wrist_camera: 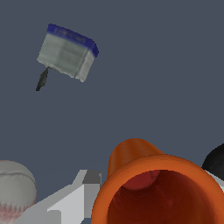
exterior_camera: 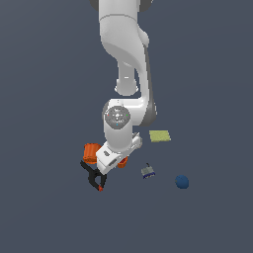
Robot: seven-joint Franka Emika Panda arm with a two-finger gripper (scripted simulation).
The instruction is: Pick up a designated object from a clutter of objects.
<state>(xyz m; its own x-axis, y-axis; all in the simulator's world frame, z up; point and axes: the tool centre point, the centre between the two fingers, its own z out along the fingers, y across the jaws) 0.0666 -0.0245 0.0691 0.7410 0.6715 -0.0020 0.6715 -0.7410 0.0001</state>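
In the wrist view the cup [wrist_camera: 159,192] fills the foreground, its hollow mouth turned toward the camera and its narrower base pointing away. One light grey finger [wrist_camera: 72,197] shows just beside the rim, and a dark shape at the other side may be the second finger or its pad, so the claw [exterior_camera: 117,160] seems to straddle the cup. Whether the fingers press on it or stand apart cannot be told from either view.

In the exterior view the arm leans low over the pile, and only a sliver of that cup [exterior_camera: 122,162] peeks out beneath the hand. The larger cup [exterior_camera: 90,152] lies just beside it toward that view's left, with the clamp [exterior_camera: 95,178] nearby and the baseball [wrist_camera: 15,188] close to the finger.

The step looks like securing the grip. To do it well, the fingers should close across the tapered wall below the rim, evenly, so the smooth cone does not squirt out, and rise straight so neighbours stay put.

Farther off on the bench [exterior_camera: 44,99] lie the padlock [wrist_camera: 66,52], the blue ball [exterior_camera: 182,182] and the square [exterior_camera: 160,136].
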